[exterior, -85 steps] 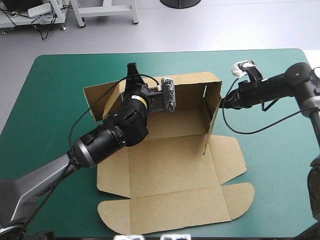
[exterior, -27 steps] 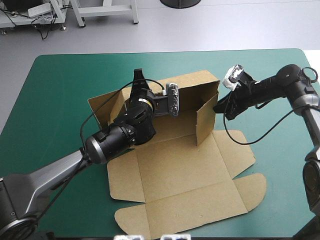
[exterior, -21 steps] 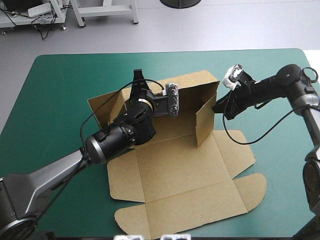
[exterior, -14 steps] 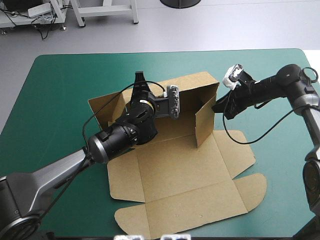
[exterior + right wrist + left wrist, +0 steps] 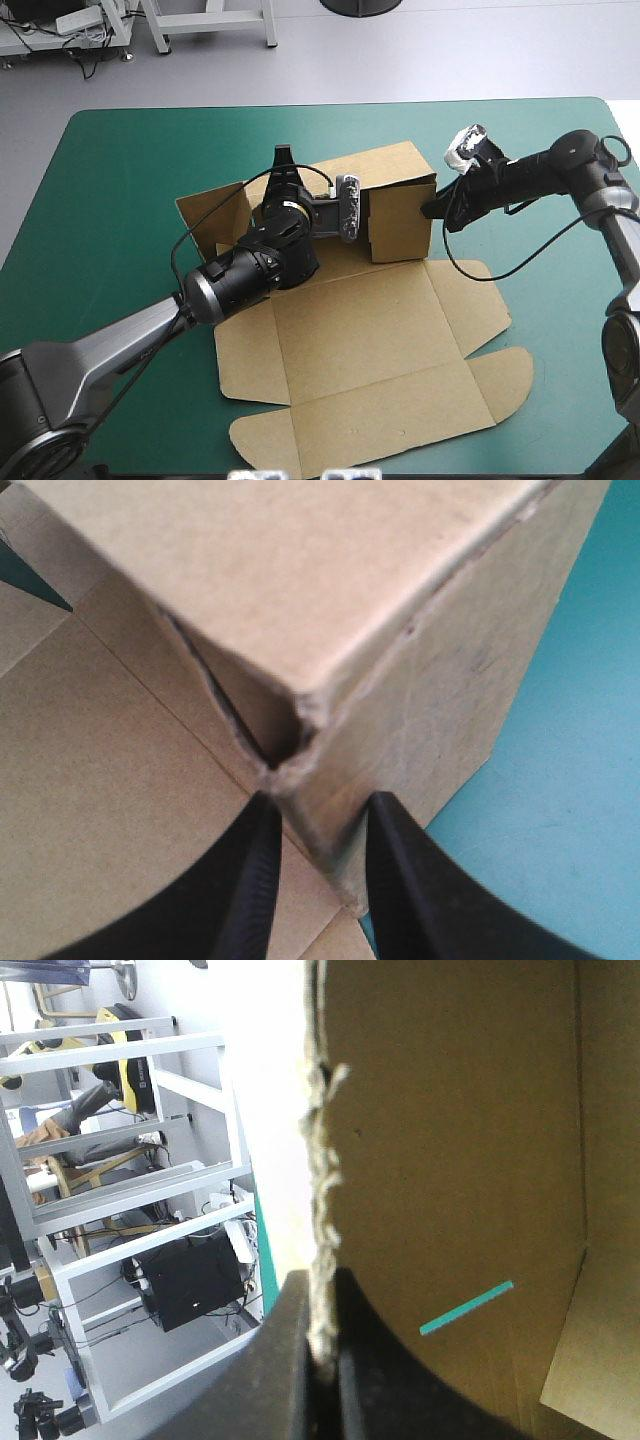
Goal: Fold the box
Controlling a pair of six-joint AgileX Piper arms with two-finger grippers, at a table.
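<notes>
Table: the teal-green cover fills most of the high view, and the brown box lies near its middle, under and ahead of both grippers
Box: a cut sheet partly raised, with its broad panels on the robot's side flat on the cover and its rounded lid flaps spread out
Back wall: the back wall stands upright along the far side of the flat panels, between the two grippers
Left arm: the left gripper reaches over the back wall's upper edge, toward that wall's left end
Left fingers: in the left wrist view the black fingers meet almost in a point, with the frayed board edge pinched between them, so this gripper clamps the box
Slot: a narrow slot in the board just ahead of the left gripper shows teal-green through it
Side flap: the side flap at the back wall's right end stands upright and is turned inward, just beside the right gripper
Right arm: the right gripper touches the box at its raised right corner
Right fingers: in the right wrist view the right gripper has its fingers apart astride the corner's board, not gripping it; bare cover shows beside the outer finger
Left wall: the left wall leans outward beside the left arm
</notes>
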